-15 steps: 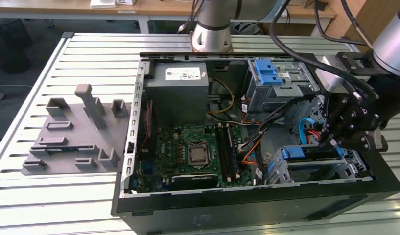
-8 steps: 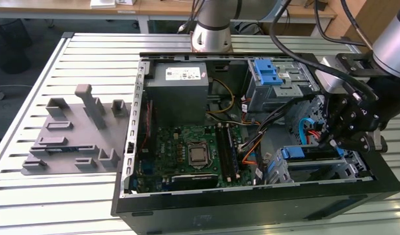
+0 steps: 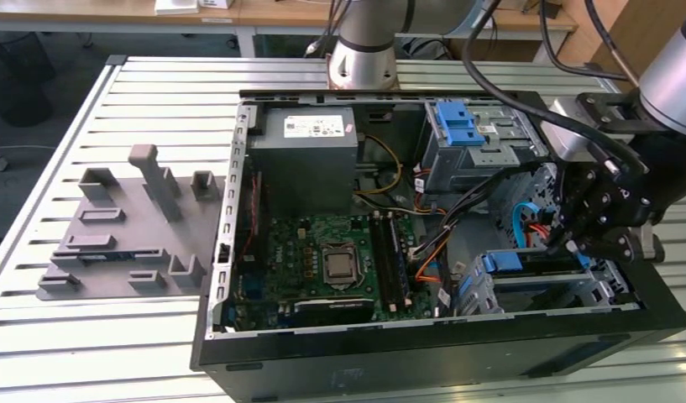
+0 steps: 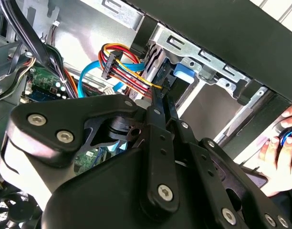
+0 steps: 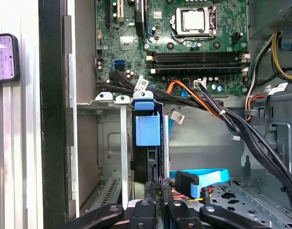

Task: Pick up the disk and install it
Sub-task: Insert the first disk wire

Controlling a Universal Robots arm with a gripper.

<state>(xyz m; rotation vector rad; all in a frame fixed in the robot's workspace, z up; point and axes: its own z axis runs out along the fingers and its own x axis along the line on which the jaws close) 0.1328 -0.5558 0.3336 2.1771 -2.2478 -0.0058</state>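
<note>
In the exterior view the gripper (image 3: 569, 245) hangs inside the open computer case (image 3: 432, 353), at about three o'clock from the motherboard (image 3: 320, 260), above the drive cage (image 3: 533, 281). In the first wrist view its fingers (image 5: 150, 191) pinch the disk (image 5: 148, 131), standing on edge in the cage slot. The second wrist view shows a person's hand (image 4: 282, 157) at the case edge.

1. Arm (image 3: 371, 38): silver-grey cylindrical segments with darker grey joint rings; black cables run alongside it.
2. Wrist (image 3: 673, 67): rounded grey housing with a black bracket and black hoses looping off it.
3. Gripper (image 3: 594, 222): matte black linkage bars, pinned with silver screws.
4. Second wrist view: rounded black link plates (image 4: 69, 126), hex-socket screw heads.
</note>
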